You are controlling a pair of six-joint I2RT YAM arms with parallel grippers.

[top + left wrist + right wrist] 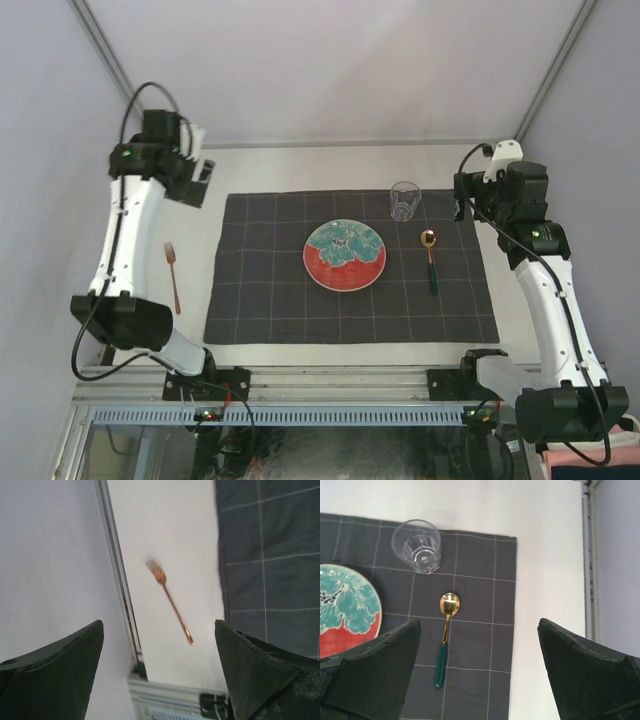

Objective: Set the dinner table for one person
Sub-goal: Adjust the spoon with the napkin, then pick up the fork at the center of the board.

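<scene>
Plate (pixel 344 256), glass (pixel 404 200) and spoon (pixel 430 258) sit on the cloth (pixel 260 290); the fork (pixel 172 277) lies left of it on the bare counter (pixel 300 165), so the setting looks nearly complete. Left hand (pixel 159 625) and right hand (pixel 479 622) are spread, empty

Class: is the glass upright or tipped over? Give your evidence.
Upright. From above, the glass shows its round rim ringing its base, standing on the cloth.

Fork (pixel 173 277) lies on dinner table (pixel 300 165) left of cloth (pixel 260 290).

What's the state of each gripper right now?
Left gripper: open, holding nothing.
Right gripper: open, holding nothing.
</scene>
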